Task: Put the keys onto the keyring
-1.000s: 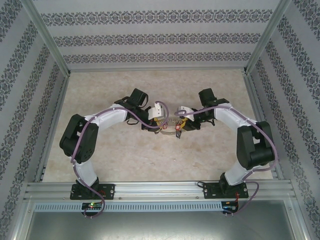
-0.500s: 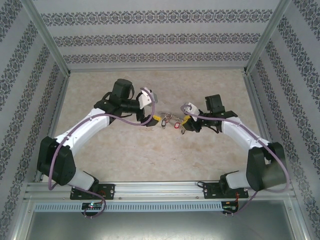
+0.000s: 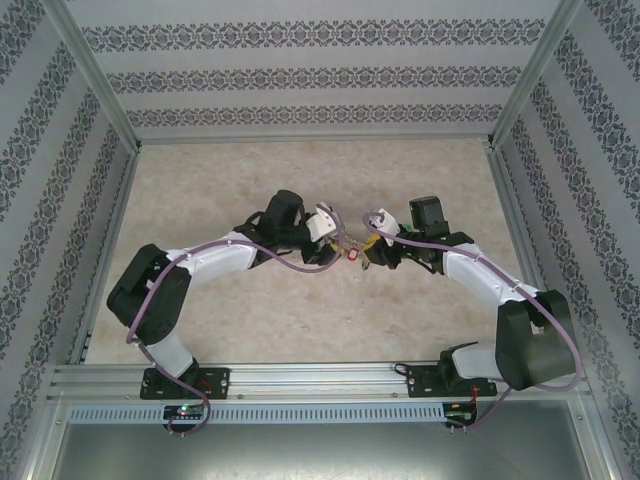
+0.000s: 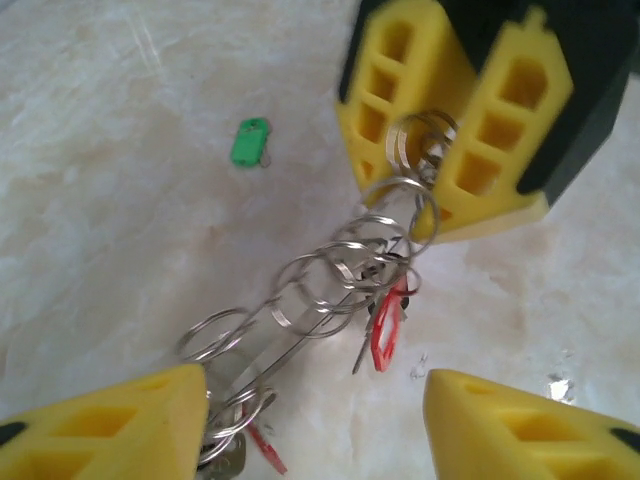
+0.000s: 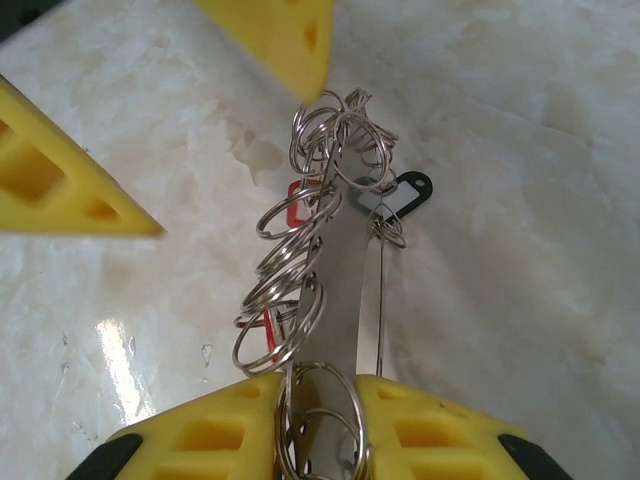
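The keyring (image 4: 330, 280) — a flat silvery strip strung with many split rings — slants above the surface (image 4: 120, 260), one end clamped between the right fingers (image 4: 400, 110). Two red keys (image 4: 385, 335) hang from its rings — one mid-strip, one near the other end.

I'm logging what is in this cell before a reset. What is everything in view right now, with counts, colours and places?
keyring: one, silvery metal strip fringed with rings, stretched between the two grippers
red keys: two, red, among the keyring's rings
green tag: one, green, flat on the table, apart from the keyring
black tag: one, black rim with pale label, close beside the keyring; cannot tell if attached
table: one, beige marbled
walls: three sides, grey-and-white patterned
left gripper: one, yellow fingers, open around one end of the keyring
right gripper: one, yellow fingers, shut on the keyring's other end
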